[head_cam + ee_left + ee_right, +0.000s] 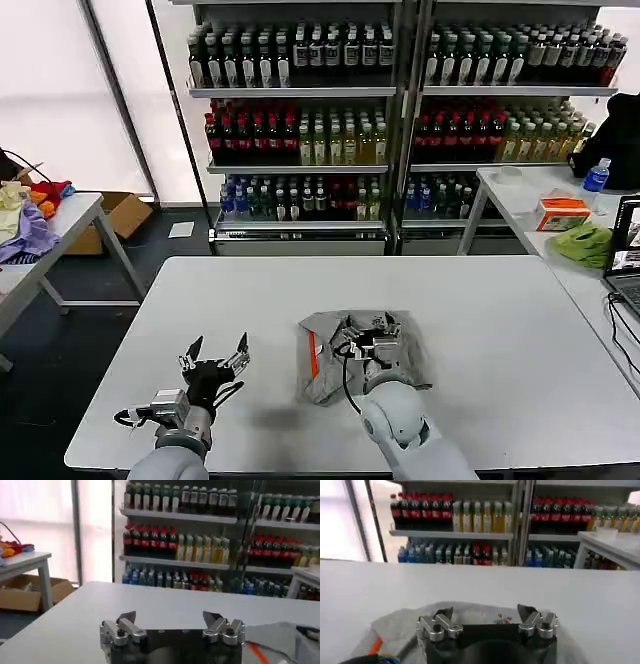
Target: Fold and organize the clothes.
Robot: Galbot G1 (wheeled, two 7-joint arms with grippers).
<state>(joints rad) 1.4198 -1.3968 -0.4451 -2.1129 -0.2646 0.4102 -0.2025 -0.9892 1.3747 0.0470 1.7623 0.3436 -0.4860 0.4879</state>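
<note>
Shirt [325,355], 1 item, light grey cotton: you have it folded into a compact, slightly rumpled bundle on the white table [500,330], a little in front of the table's middle and nearer the robot. An orange strip shows along the bundle's left edge in the head view. Your right wrist view shows the same grey cloth [400,625] with a small multicoloured print just beyond the fingers and an orange patch at the near corner.

Right gripper [372,324]: you see it directly over the bundle, above its right half, wrist toward the robot. Its 2 fingers stand apart with nothing between them; the cloth lies beneath and just ahead of the fingertips [444,614]. You cannot tell from these views whether the tips touch the fabric.

Left gripper [215,356]: you find it over bare tabletop, well to the left of the bundle and apart from it. Its 2 fingers [127,618] are also spread and hold nothing. From your left wrist view, a grey corner of the shirt [280,632] with an orange line lies off to the side, clear of both tips.

Background: shelves of bottled drinks [300,120] stand behind the table.
</note>
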